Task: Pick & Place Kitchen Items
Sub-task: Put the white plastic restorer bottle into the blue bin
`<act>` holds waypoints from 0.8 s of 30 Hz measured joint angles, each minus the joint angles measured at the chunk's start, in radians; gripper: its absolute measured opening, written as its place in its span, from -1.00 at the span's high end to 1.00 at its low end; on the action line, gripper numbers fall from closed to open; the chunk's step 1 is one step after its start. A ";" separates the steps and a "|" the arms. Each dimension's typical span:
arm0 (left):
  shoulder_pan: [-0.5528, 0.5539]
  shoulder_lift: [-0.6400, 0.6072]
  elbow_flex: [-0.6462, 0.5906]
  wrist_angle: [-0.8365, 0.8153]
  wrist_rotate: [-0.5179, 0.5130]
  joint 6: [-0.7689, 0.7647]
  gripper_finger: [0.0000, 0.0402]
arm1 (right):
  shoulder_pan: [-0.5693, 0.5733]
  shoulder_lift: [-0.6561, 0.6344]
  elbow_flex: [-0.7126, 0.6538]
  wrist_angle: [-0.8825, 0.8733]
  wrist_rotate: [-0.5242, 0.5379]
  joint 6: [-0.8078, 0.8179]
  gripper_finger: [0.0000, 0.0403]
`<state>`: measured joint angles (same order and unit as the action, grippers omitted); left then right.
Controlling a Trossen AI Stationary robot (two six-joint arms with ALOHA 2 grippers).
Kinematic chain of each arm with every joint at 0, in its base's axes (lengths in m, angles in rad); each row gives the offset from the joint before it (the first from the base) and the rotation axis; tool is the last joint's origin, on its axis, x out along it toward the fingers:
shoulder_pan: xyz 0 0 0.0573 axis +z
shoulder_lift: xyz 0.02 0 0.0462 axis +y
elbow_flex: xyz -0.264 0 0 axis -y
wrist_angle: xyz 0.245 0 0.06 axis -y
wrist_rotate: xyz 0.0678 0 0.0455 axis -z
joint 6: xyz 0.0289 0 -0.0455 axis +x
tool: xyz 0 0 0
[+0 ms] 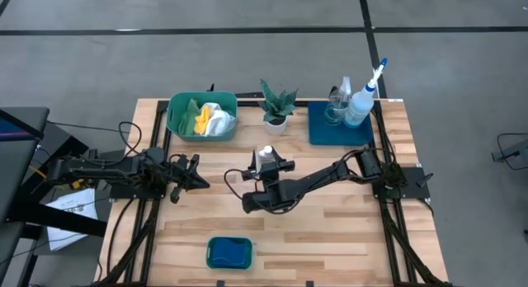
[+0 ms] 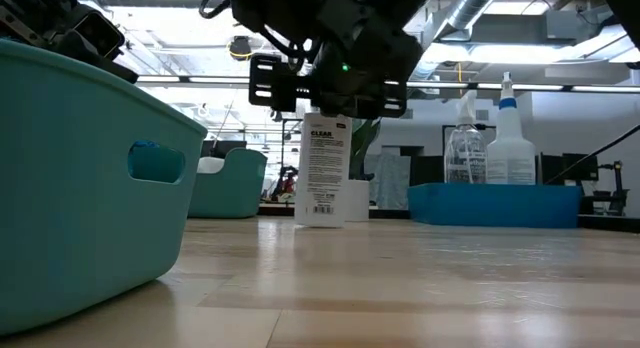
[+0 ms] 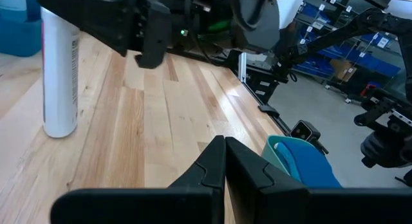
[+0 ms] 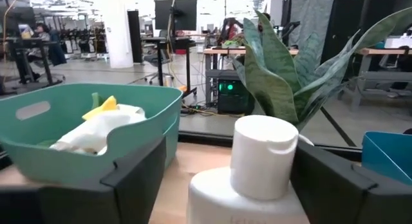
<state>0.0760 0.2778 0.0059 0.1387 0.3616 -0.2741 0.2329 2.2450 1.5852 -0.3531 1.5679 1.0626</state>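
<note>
1. nearest the low camera, a green tub [image 2: 80, 178] fills the left foreground; from above it sits at the table's near edge with blue sponges [image 1: 229, 252] inside.
2. small white bottle [image 2: 322, 168] stands upright on the wooden table [image 1: 330, 229], mid-table, just in front of the potted plant [image 1: 276, 105].
3. right gripper [image 1: 266, 163] is around the bottle's cap, fingers spread wide on either side with a gap showing, so nothing is gripped.
4. left gripper [image 1: 198, 181] hovers left of the bottle, well apart from it, fingers pressed together and empty.
5. second green tub [image 1: 202, 115] at the far edge holds yellow, white and green cloths [image 1: 208, 119].
6. dark blue tray [image 1: 323, 132] at far right carries the clear spray bottle [image 1: 338, 101] and the white spray bottle with blue trigger [image 1: 363, 96], both upright.
</note>
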 joint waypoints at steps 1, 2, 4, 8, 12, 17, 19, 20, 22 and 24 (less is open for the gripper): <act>0.000 0.000 0.000 0.000 0.000 0.000 0.99 | 0.003 0.000 0.003 -0.004 0.000 0.000 -0.50; 0.000 0.000 0.000 0.000 0.000 0.000 0.99 | 0.006 0.000 0.009 -0.009 -0.002 -0.003 -0.50; 0.000 0.000 0.000 0.000 -0.001 0.000 0.99 | 0.011 0.002 0.028 -0.008 -0.009 -0.030 -0.50; 0.000 0.000 0.000 0.000 -0.003 0.000 0.99 | 0.019 0.002 0.065 -0.004 -0.007 -0.070 -0.50; 0.000 0.000 0.000 0.000 -0.003 0.000 0.99 | 0.021 0.002 0.090 -0.004 -0.003 -0.110 -0.50; 0.000 0.000 0.000 0.000 -0.003 0.000 0.99 | 0.034 0.002 0.118 -0.005 0.000 -0.121 -0.50; 0.000 0.000 0.000 0.000 -0.003 0.000 0.99 | 0.044 0.002 0.138 -0.005 0.000 -0.127 -0.50; 0.000 0.000 0.000 0.000 -0.002 0.000 0.99 | 0.052 0.002 0.150 -0.006 0.000 -0.128 -0.50; 0.000 0.000 0.000 0.000 -0.002 0.000 0.99 | 0.070 0.002 0.178 -0.004 0.001 -0.128 -0.50; 0.000 0.000 0.000 0.000 -0.002 0.000 0.99 | 0.085 0.002 0.201 -0.004 0.002 -0.130 -0.50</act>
<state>0.0757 0.2776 0.0059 0.1390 0.3592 -0.2741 0.3181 2.2467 1.7858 -0.3572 1.5697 0.9330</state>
